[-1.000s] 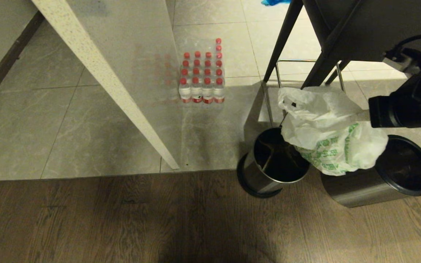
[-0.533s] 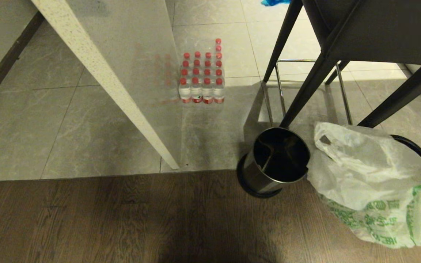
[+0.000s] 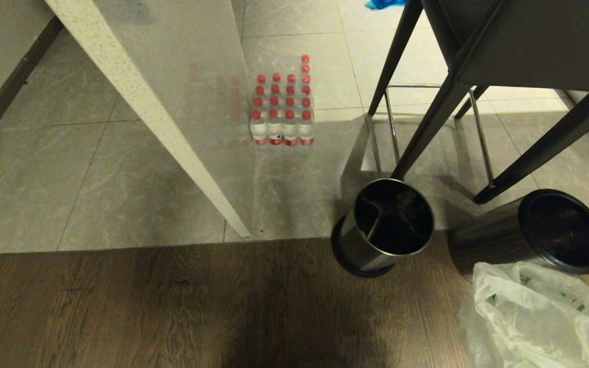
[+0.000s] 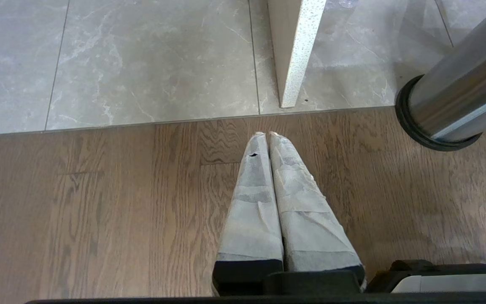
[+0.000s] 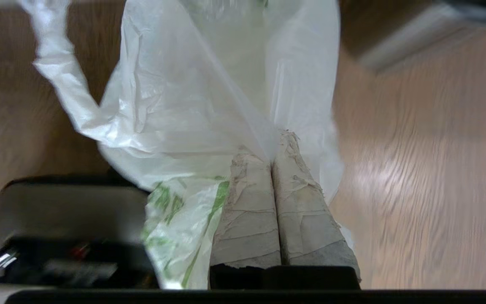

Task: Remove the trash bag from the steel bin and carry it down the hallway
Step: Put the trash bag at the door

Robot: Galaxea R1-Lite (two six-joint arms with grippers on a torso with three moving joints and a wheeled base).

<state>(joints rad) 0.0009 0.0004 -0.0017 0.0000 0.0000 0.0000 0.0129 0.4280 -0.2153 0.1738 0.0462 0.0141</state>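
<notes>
Left claw (image 4: 269, 134): fingers pressed together on nothing, parked over the wooden floor (image 4: 99, 219) just short of the seam where the grey tiles (image 4: 141, 63) begin; best left idle.
White panel (image 3: 146, 107): its foot stands on the tiles at the seam; give it room when the base turns.
Water bottles (image 3: 282, 105): a red-capped pack on the tiles beyond the panel, well apart from the work (no concern unless the route bends that way).
Open bin (image 3: 384, 225): an unlined steel bin on a black base straddling the seam, just beside the task's one; the hanging bag could snag its rim.
Black frame (image 3: 427, 128): dark legs slanting down to the tiles behind both bins; keep the bag away from them.
Steel bin (image 3: 529, 235): standing upright on the wooden floor at the seam, black-rimmed mouth showing a dark, empty inside, so removal looks done.
Trash bag (image 3: 535, 322): clear of the bin, sagging over the wood near the right foreground; green print shows faintly.
Right claw (image 5: 271, 160): fingers squeezed on a fold of the bag's thin film (a small bite).
Advice: hold the pinch firm, carry the bag high enough not to drag, and move smoothly; a jerk could slip or tear the film.
</notes>
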